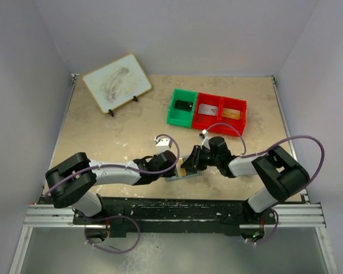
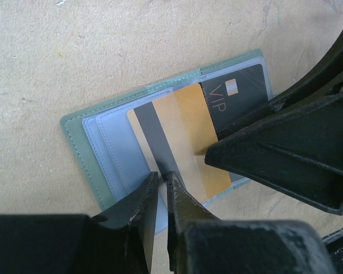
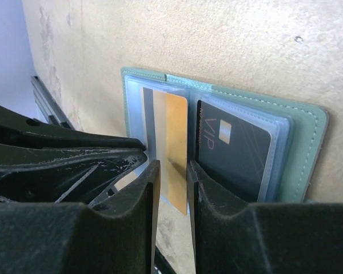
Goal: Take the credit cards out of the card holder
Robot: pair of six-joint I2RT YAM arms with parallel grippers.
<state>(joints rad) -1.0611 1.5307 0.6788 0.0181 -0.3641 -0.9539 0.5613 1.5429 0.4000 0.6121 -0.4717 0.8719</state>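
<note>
1. The card holder [image 1: 180, 170] lies open on the desk [image 1: 114, 142], near its front edge, between the left gripper [image 1: 174, 163] and the right gripper [image 1: 193, 162].
2. The VIP card [image 2: 240, 97] sits in one panel; a second card [image 2: 183, 137] overhangs the other.
3. Bins [image 1: 195, 108] stand behind to the right, and a board [image 1: 116, 83] behind to the left.

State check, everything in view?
card holder: open, lying flat
gold card: partly out of its pocket
VIP card: in its pocket
left gripper: jaws shut, pressing on card holder
right gripper: jaws nearly closed, grip unclear
green bin: occupied
red bin: both compartments occupied
</note>
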